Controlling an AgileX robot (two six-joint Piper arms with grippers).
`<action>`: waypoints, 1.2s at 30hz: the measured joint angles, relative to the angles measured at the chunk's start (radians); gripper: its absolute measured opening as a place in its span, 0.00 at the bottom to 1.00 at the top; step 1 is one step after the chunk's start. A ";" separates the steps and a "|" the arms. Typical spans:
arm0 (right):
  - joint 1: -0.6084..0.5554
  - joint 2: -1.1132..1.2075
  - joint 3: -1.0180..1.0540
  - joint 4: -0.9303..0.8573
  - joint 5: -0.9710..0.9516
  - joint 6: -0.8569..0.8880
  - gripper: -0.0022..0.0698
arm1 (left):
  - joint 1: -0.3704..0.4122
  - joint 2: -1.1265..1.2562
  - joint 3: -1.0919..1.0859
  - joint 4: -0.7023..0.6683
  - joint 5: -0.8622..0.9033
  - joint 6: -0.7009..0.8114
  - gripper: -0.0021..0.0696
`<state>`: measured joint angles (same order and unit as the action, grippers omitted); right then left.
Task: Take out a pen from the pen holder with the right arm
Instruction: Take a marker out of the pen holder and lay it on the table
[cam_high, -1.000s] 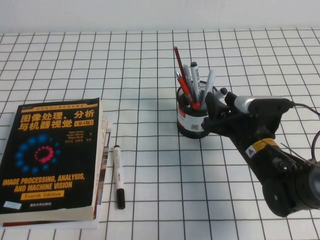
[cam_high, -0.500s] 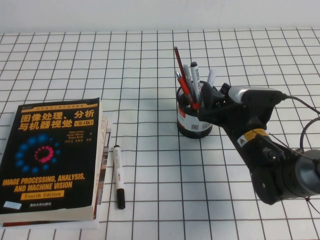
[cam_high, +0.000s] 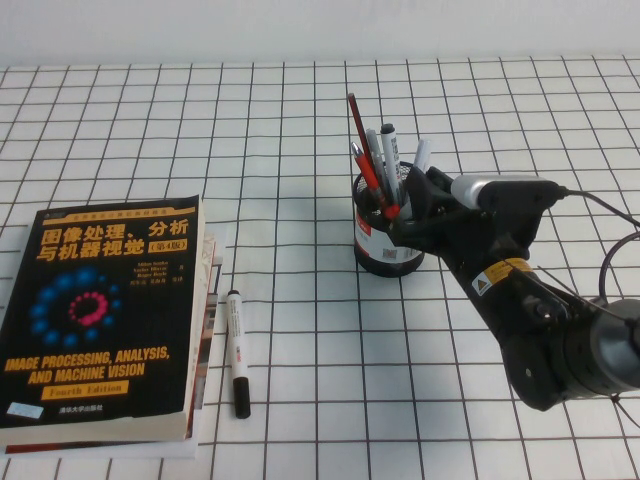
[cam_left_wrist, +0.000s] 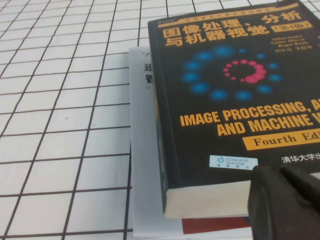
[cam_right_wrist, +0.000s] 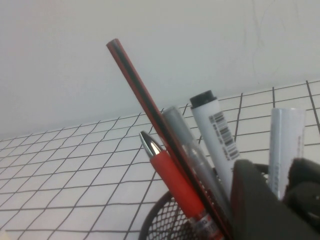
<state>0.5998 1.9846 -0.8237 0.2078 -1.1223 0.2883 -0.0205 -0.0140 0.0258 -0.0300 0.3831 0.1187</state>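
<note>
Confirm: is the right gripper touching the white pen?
Cannot tell. Right wrist view: the right gripper, at the holder, straddles the white pen; no plain contact or gap. Left gripper is in front of the book.

"IMAGE PROCESSING, ANALYSIS, AND MACHINE VISION" (Fourth Edition) on book (cam_high: 100, 310) cover

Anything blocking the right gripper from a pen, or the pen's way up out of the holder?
Nothing visible. The right gripper is at the pen holder with the white pen against it, and nothing is above it. The left gripper is in front of the book.
</note>
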 joint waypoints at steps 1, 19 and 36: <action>0.000 0.000 0.000 -0.002 0.000 0.000 0.19 | 0.000 0.000 0.000 0.000 0.000 0.000 0.02; 0.000 -0.161 0.000 -0.006 0.190 -0.068 0.18 | 0.000 0.000 0.000 0.000 0.000 0.000 0.02; 0.000 -0.672 -0.010 -0.005 0.696 -0.302 0.18 | 0.000 0.000 0.000 0.000 0.000 0.000 0.02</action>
<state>0.5998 1.3128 -0.8337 0.2032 -0.4260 -0.0133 -0.0205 -0.0140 0.0258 -0.0300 0.3831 0.1187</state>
